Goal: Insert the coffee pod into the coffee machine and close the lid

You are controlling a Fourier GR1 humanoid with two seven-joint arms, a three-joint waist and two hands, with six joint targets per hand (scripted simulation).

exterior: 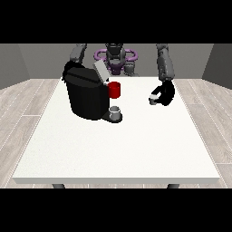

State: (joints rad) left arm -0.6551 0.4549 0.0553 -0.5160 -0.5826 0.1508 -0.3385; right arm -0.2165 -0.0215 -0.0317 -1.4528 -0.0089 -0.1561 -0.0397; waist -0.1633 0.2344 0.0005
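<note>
Black and bulky, the coffee machine (pixel 86 97) sits at the left of the white desk (pixel 118 149), and I see its lid (pixel 100 71) tilted up and open. A red cup (pixel 114 89) is just beside the machine's right side, with a small grey cup (pixel 115 111) on the tray below. Over to the right, the hand at the view's right (pixel 164 94) hangs just above the desk, fingers curled round a small pale coffee pod (pixel 154 99), well apart from the machine.
</note>
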